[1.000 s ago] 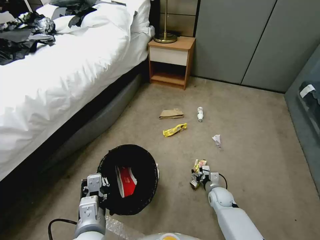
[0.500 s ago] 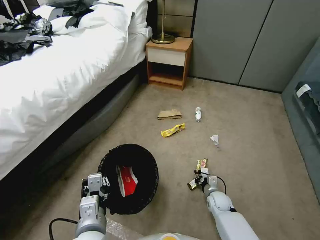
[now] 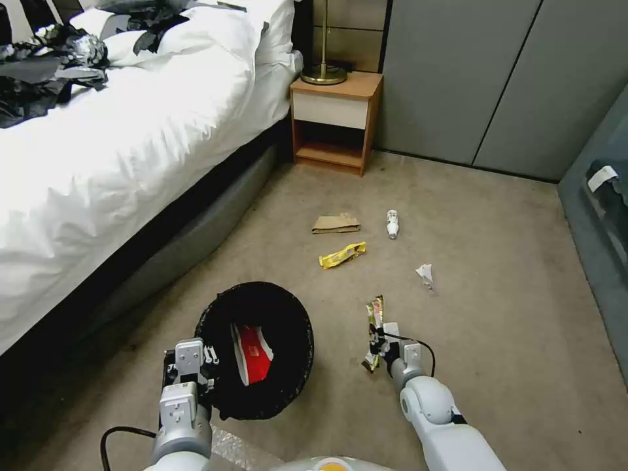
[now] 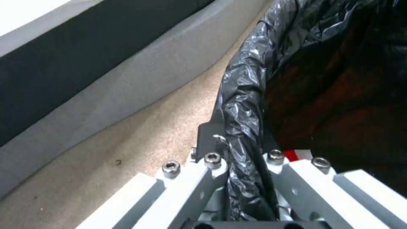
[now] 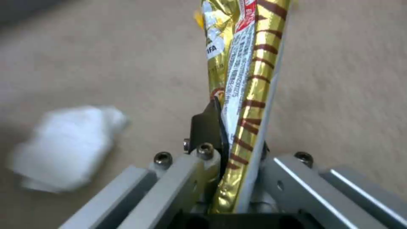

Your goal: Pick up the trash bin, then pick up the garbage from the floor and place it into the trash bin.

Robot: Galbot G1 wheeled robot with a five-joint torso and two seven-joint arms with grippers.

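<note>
The trash bin [image 3: 296,330] hangs tilted just above the carpet at the lower left; its black liner [image 4: 239,105] is pinched at the rim by my shut left gripper [image 3: 206,369]. A red-and-white carton [image 3: 252,353] lies inside. Right of the bin, my right gripper [image 3: 377,341] is shut on a gold striped wrapper [image 3: 375,313], which stands upright between the fingers [image 5: 205,127]. More garbage lies farther off on the floor: a brown paper bag [image 3: 335,224], a yellow wrapper [image 3: 342,255], a small bottle [image 3: 392,224] and a white tissue [image 3: 425,273].
A bed [image 3: 98,163] with white bedding runs along the left. A wooden nightstand [image 3: 333,118] with a brass lamp stands at the back, next to grey cabinet doors [image 3: 497,78]. Grey furniture [image 3: 602,216] lines the right edge. Open carpet lies between.
My right gripper has lifted the gold wrapper off the carpet and drawn it a little toward the bin; the wrapper now stands upright. The left gripper and the bin hold still.
</note>
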